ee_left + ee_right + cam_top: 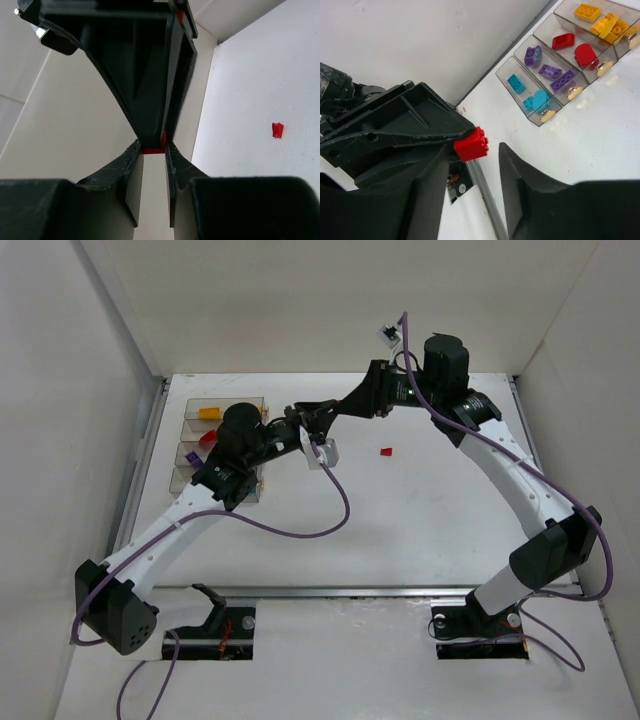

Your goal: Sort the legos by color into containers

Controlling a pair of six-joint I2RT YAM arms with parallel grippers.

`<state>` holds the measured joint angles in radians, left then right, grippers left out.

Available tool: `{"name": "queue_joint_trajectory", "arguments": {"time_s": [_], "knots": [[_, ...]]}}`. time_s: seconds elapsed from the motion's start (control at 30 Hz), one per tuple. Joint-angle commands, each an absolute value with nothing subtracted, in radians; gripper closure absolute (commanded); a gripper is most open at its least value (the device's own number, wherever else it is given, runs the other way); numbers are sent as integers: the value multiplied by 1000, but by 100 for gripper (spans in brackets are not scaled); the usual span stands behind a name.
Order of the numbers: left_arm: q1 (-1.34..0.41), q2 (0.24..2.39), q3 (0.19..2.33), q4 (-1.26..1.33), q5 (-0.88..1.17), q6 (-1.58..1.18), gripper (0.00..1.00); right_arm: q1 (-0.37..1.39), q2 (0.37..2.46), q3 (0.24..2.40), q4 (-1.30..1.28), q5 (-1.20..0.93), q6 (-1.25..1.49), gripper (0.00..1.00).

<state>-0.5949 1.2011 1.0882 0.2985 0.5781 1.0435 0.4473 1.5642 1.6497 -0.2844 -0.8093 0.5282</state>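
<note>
My left gripper (pixel 152 152) is shut on a red lego (pixel 154 149), held in the air near the clear containers (pixel 190 475). My right gripper (pixel 476 152) is open around the same red lego (pixel 471 143), and a gap shows between the brick and its right finger (pixel 520 172). In the top view the two grippers meet tip to tip, left (pixel 290 430) and right (pixel 305 412). The four containers (pixel 506 80) hold cyan, purple, red and yellow legos, one colour in each. Another red lego (pixel 385 451) lies loose on the table, and also shows in the left wrist view (pixel 277 130).
White walls close in the table on the left, back and right. A purple cable (pixel 330 515) hangs from the left arm over the table. A grey rail (pixel 485 200) runs along the table's near edge.
</note>
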Motion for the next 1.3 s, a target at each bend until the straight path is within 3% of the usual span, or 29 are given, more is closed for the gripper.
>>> {"name": "queue_joint_trajectory", "arguments": {"time_s": [0.0, 0.03, 0.07, 0.1, 0.4, 0.63, 0.93, 1.27], "knots": [[-597, 1170, 1101, 342, 551, 1014, 100, 459, 1546, 1666, -272, -841, 518, 46], [-597, 1170, 1101, 342, 542, 1014, 100, 459, 1546, 1666, -281, -827, 518, 31], [-597, 1170, 1101, 331, 532, 1005, 100, 459, 1546, 1666, -281, -827, 518, 3], [-586, 1170, 1101, 331, 532, 1005, 100, 459, 1546, 1666, -281, -815, 518, 0], [-444, 1192, 1101, 161, 465, 727, 100, 419, 1483, 1608, -320, -646, 509, 0], [-168, 1294, 1144, 46, 465, 466, 100, 374, 1486, 1569, -357, -572, 509, 0], [75, 1716, 1432, -170, 443, 339, 100, 374, 1563, 1634, -399, -581, 469, 0], [116, 1988, 1634, -187, 275, 267, 100, 365, 1594, 1652, -436, -563, 442, 0]]}}
